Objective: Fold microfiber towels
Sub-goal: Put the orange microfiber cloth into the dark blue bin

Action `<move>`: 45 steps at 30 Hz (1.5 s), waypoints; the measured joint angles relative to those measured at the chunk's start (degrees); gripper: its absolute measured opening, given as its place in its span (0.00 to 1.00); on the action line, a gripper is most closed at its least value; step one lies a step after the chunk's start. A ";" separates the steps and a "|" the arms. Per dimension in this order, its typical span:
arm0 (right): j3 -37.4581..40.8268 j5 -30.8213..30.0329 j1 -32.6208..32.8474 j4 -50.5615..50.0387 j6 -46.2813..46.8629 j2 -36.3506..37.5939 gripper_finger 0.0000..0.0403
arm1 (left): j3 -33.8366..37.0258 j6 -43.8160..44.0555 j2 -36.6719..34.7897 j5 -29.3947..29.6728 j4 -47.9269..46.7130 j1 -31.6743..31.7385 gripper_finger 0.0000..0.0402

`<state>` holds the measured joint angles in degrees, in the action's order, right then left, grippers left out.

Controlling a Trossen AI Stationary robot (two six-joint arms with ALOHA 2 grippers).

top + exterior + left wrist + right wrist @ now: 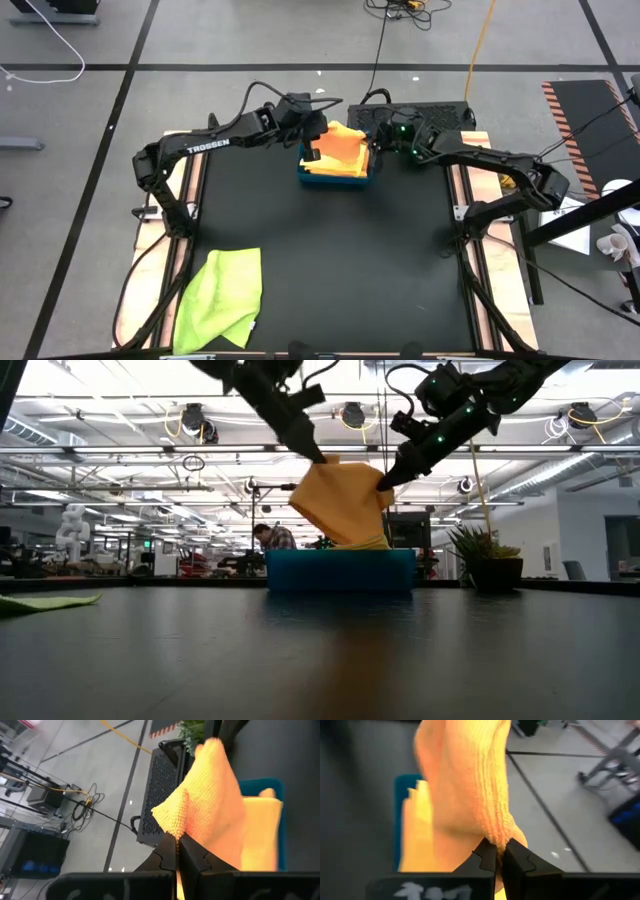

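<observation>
The black table (330, 260) lies open except the blue tray (336, 178) and a potted plant at the back and the lime green towel (222, 300) front-left.

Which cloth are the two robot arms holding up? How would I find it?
Look at the far middle of the black table, where a rigid blue rectangular tray sits. Above it hangs a soft orange microfiber towel, pinched at one top corner by the left gripper and at the other by the right gripper. The only other cloth out, the lime green towel, lies flat at the near left.

We see the tray (336, 180) at the bench's (330, 270) far edge, one towel (343, 145) raised above it, another towel (222, 298) at the near left corner.
</observation>
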<state>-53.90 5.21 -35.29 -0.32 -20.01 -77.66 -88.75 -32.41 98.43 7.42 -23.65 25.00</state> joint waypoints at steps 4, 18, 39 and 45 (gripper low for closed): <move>-0.39 -6.06 0.00 -0.46 -4.75 -0.09 0.00 | 6.17 0.56 0.01 -1.83 11.04 1.92 0.00; -0.45 -12.77 -2.28 5.17 -10.68 -6.79 0.00 | 27.61 7.05 0.09 -9.68 44.45 8.80 0.00; -4.60 -17.18 -2.74 9.87 -15.13 -12.00 0.00 | 29.58 4.61 4.56 -17.14 51.41 15.37 0.00; -4.54 -17.53 -2.81 9.75 -14.91 -14.92 0.00 | 29.66 -0.15 7.87 -18.13 52.58 15.86 0.00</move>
<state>-58.43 -12.32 -38.10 9.43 -34.92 -92.58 -59.09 -32.56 106.30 -10.71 28.93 40.86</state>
